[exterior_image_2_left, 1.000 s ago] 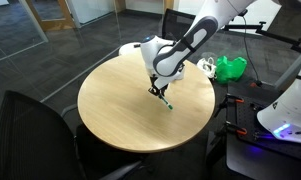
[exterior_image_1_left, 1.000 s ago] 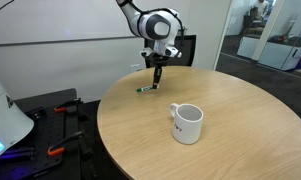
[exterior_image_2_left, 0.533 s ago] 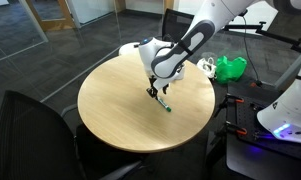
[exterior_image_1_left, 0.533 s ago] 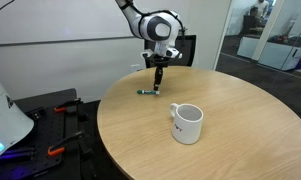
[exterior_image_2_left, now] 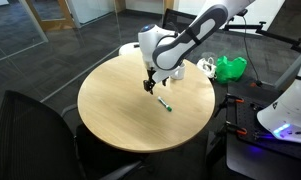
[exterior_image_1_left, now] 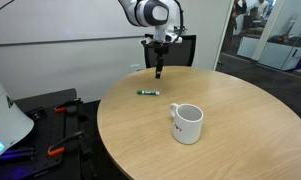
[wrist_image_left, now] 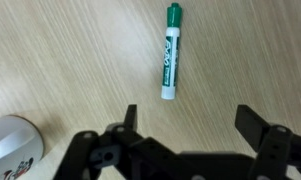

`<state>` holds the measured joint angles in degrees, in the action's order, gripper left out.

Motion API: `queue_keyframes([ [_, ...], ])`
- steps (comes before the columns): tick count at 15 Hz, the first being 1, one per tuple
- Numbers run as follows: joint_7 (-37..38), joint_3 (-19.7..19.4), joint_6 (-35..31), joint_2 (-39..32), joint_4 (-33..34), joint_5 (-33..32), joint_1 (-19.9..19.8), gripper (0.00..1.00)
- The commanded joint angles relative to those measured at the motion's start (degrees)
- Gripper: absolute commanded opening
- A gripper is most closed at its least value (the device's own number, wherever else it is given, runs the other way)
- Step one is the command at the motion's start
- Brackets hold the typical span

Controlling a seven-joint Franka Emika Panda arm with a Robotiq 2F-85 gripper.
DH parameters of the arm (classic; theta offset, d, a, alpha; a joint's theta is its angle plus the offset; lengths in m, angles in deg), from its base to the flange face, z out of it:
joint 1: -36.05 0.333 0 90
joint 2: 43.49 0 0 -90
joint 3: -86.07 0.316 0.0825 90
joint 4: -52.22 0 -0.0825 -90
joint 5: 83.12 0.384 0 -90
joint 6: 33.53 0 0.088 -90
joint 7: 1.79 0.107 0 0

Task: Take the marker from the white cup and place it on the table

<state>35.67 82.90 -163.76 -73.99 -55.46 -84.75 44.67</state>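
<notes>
The green and white marker (wrist_image_left: pixel 170 52) lies flat on the tan round table (exterior_image_1_left: pixel 230 120), also seen as a small green stick in both exterior views (exterior_image_1_left: pixel 147 93) (exterior_image_2_left: pixel 165 104). The white cup (exterior_image_1_left: pixel 186 123) stands upright near the table's middle with nothing showing in it; part of it shows in the wrist view (wrist_image_left: pixel 12 150). My gripper (wrist_image_left: pixel 190 118) hangs above the marker, open and empty, its fingers (wrist_image_left: pixel 254 128) spread wide apart. In both exterior views the gripper (exterior_image_1_left: pixel 158 70) (exterior_image_2_left: pixel 149 86) is raised off the table.
A black chair (exterior_image_1_left: pixel 182 48) stands behind the table, another chair (exterior_image_2_left: pixel 35 125) at its near side. A green bag (exterior_image_2_left: pixel 228 68) and a white object lie beyond the table. A white robot base (exterior_image_1_left: pixel 5 115) and tools sit on a dark side surface.
The gripper has opened and let go of the marker, which now lies flat on the table. The arm has then lifted straight up away from it.
</notes>
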Motion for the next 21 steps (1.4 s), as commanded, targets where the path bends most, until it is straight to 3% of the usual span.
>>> queue_keyframes([
  [1,2.5,-1.2,-1.9,6.2,-5.8,-1.1,1.3,1.00],
  [9,3.5,-0.7,-4.4,12.4,-12.0,-1.9,1.0,1.00],
  [10,1.4,-0.1,-2.6,9.0,-8.3,-0.6,0.0,1.00],
  [21,1.4,0.0,-3.2,10.5,-10.0,-0.7,0.0,1.00],
])
